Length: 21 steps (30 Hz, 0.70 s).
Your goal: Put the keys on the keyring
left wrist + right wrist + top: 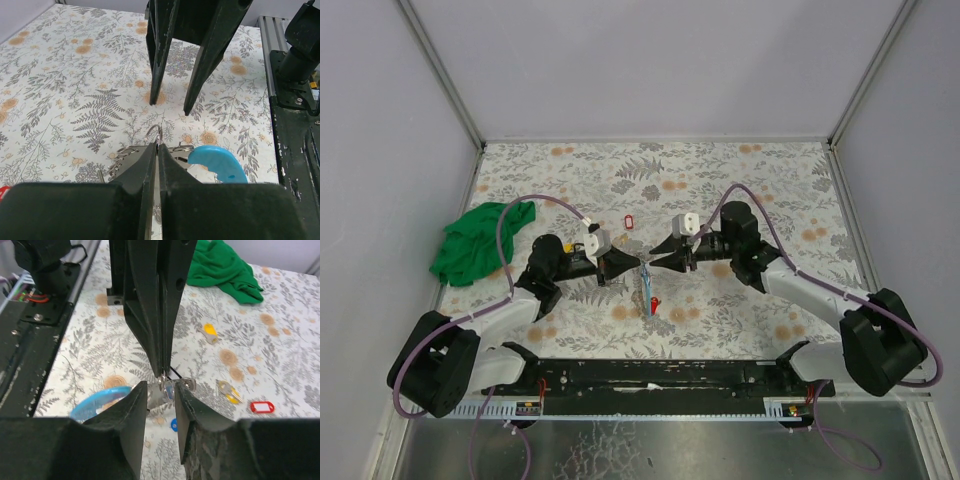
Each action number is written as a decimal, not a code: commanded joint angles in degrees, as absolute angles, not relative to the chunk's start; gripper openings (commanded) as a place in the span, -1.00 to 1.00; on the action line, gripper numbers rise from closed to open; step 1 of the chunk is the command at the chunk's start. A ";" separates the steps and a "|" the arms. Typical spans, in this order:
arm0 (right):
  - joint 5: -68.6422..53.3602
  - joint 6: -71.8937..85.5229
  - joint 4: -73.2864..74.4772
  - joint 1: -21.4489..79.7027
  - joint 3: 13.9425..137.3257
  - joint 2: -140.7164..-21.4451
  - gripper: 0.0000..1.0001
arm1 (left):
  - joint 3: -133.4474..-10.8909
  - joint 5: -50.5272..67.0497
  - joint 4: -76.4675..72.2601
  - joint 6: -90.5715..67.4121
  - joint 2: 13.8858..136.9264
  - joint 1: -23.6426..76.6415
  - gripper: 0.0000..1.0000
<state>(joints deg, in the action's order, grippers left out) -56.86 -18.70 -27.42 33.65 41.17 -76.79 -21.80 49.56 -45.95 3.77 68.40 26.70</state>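
The left hand point(157, 148) is clamped shut on the keyring point(153, 131), with the keys point(125, 156) and blue tag point(218, 163) bunched at it over mid-desk point(60, 90). The right hand point(160, 390) faces it tip to tip, jaws parted.

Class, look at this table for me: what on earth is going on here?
Over the middle of the table, the robot's left pincer is shut on a metal keyring, with a blue tag hanging beside it. The right pincer faces it, jaws apart, right at the ring. A yellow-tagged key and a red tag lie loose on the table, not yet on the ring.
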 commanded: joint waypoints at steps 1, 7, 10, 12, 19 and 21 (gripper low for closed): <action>-50.26 -29.57 -16.75 33.79 43.45 -74.54 -0.27 | -22.33 49.90 -46.89 4.97 67.77 27.10 -1.00; -50.43 -28.50 -18.58 33.81 44.16 -77.77 -0.23 | -22.15 51.04 -47.61 4.49 67.09 27.07 -1.00; -52.00 -26.42 -20.37 33.81 44.79 -79.17 -0.23 | -22.08 51.46 -47.81 4.38 66.99 27.07 -1.00; -53.33 -24.40 -22.28 33.83 44.74 -79.82 -0.22 | -22.09 51.89 -48.07 4.24 67.11 27.07 -1.00; -51.92 -14.50 -30.68 33.76 44.64 -81.26 -0.25 | -22.36 52.95 -48.27 4.17 67.47 27.16 -1.00; -51.90 -11.26 -31.18 33.68 45.37 -81.78 -0.29 | -22.37 53.04 -48.25 4.21 67.42 27.16 -1.00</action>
<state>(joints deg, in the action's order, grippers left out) -51.86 -18.81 -25.19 33.65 42.04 -80.95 -21.80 51.55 -45.78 3.75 68.12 26.87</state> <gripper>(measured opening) 0.372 0.007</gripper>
